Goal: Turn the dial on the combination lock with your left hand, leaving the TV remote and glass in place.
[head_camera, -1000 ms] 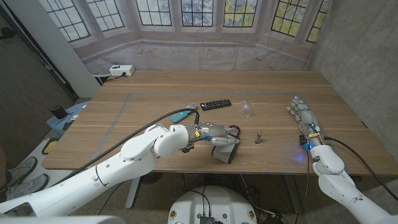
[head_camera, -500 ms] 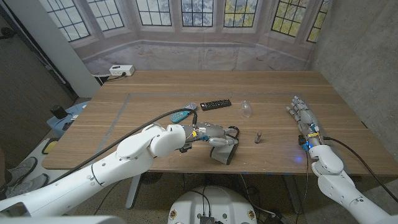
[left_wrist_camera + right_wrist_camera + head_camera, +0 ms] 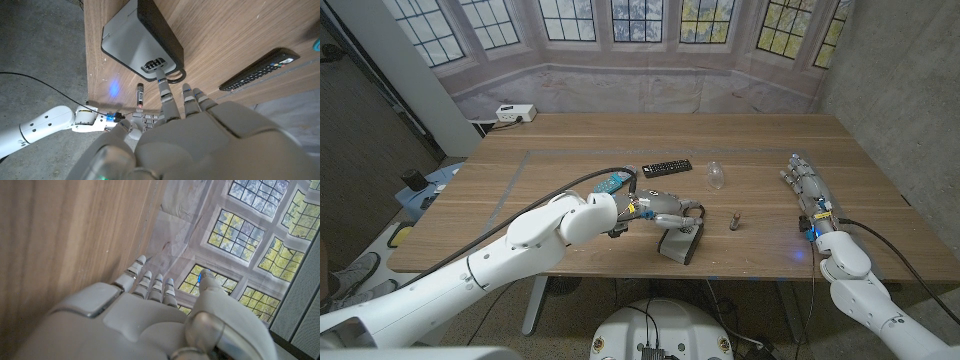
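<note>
The combination lock (image 3: 681, 244), a grey and black box with a shackle, lies near the table's front edge; its number dials (image 3: 152, 64) face my left hand. My left hand (image 3: 663, 210) hovers just behind the lock with fingers stretched out, and one fingertip (image 3: 161, 81) touches the lock by the dials and shackle. The black TV remote (image 3: 666, 167) lies further back, with the clear glass (image 3: 716, 176) to its right. My right hand (image 3: 807, 184) hovers at the table's right side, fingers extended and holding nothing.
A small dark cylinder (image 3: 735, 220) stands right of the lock. A teal object (image 3: 610, 185) lies beside my left forearm. A white power strip (image 3: 515, 113) sits at the far left corner. The table's front edge (image 3: 620, 262) runs just below the lock.
My left arm has shifted a little toward the far side, and the hand now covers less of the lock. The right hand, remote and glass have stayed put.
</note>
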